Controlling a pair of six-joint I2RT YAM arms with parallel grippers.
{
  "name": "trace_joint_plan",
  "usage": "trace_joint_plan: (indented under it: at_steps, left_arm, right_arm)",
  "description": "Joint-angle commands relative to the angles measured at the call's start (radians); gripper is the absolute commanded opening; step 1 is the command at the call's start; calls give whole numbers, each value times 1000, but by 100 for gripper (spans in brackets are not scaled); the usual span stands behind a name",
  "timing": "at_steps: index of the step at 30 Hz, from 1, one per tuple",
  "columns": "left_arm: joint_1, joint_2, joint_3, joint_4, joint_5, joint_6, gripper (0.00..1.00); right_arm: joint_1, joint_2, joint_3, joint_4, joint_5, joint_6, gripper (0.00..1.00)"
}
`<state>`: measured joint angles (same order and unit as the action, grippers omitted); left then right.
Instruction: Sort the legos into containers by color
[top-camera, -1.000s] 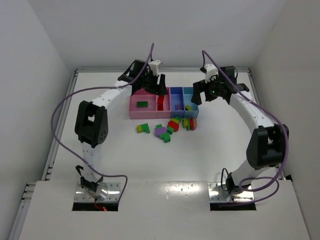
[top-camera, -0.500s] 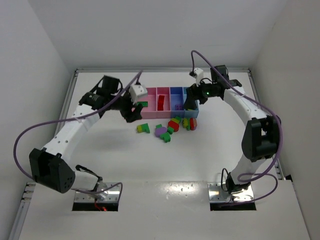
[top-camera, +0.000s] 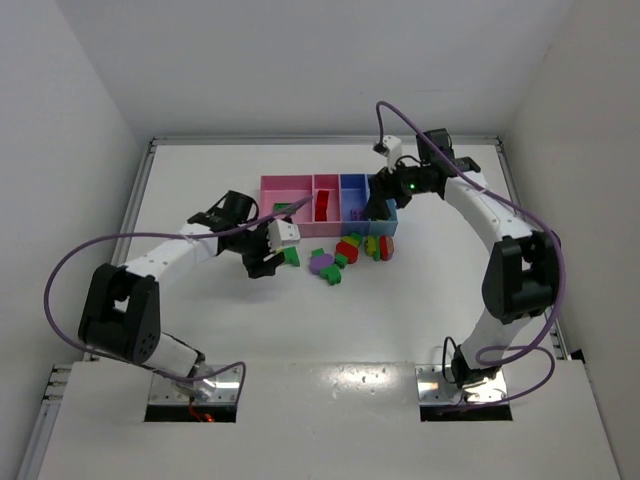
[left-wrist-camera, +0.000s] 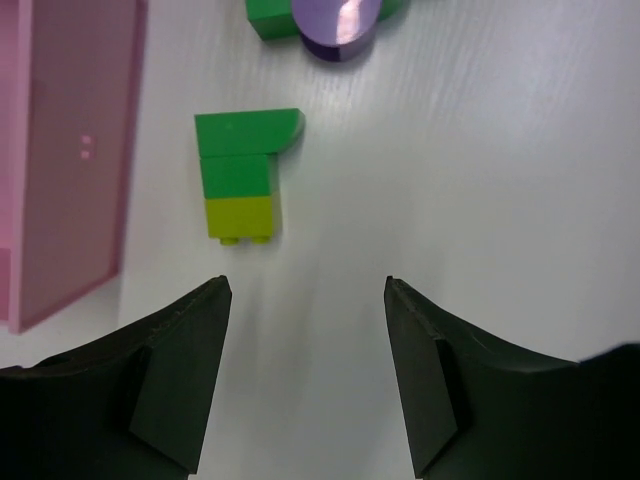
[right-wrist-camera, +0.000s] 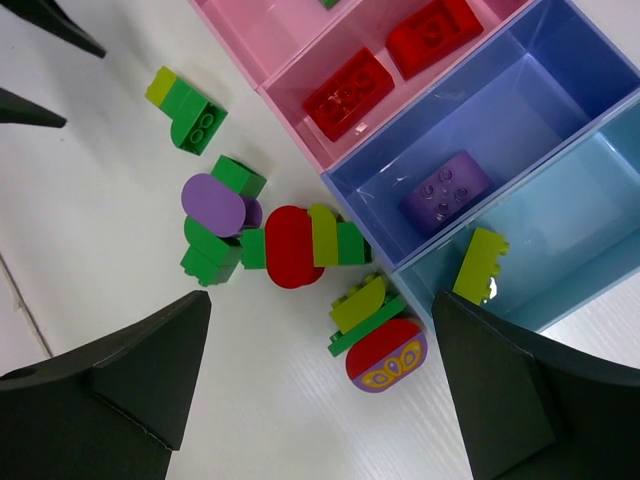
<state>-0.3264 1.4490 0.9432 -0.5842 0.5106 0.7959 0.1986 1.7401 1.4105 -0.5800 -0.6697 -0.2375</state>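
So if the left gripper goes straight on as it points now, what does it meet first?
Probably the green-and-yellow lego stack, lying on the table just ahead of the open left gripper, slightly off-centre. Depth is unclear.

Bin wall (left-wrist-camera: 125, 140) beside block (left-wrist-camera: 240, 180), open table (left-wrist-camera: 460, 180) opposite

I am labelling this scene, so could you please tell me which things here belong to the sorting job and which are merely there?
Part of the job:
row of four bins
red bricks, purple brick and yellow brick, already in bins
green-and-yellow stack and mixed pile beside the bins

Merely there:
white table
purple cable on the right arm
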Motion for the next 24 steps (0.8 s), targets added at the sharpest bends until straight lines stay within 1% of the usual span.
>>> trace_joint_plan:
  at_steps: [1, 3, 7, 15, 24]
  left_arm:
    - [-2, 33, 3, 177, 19, 5, 69]
    - [-2, 66, -6, 219, 19, 5, 69]
    - [-2, 134, 23, 219, 28, -4, 69]
    - [-2, 218, 91, 230, 28, -33, 69]
    - [-2, 286, 121, 239, 28, -34, 68]
  right_arm:
    - [10, -50, -1, 14, 8, -37, 92]
    - [10, -60, -10, 14, 9, -37, 92]
    - [10, -70, -10, 3, 18, -57, 92]
    - [10, -60, -19, 3, 18, -57, 92]
    - [10, -33, -1, 3, 18, -57, 92]
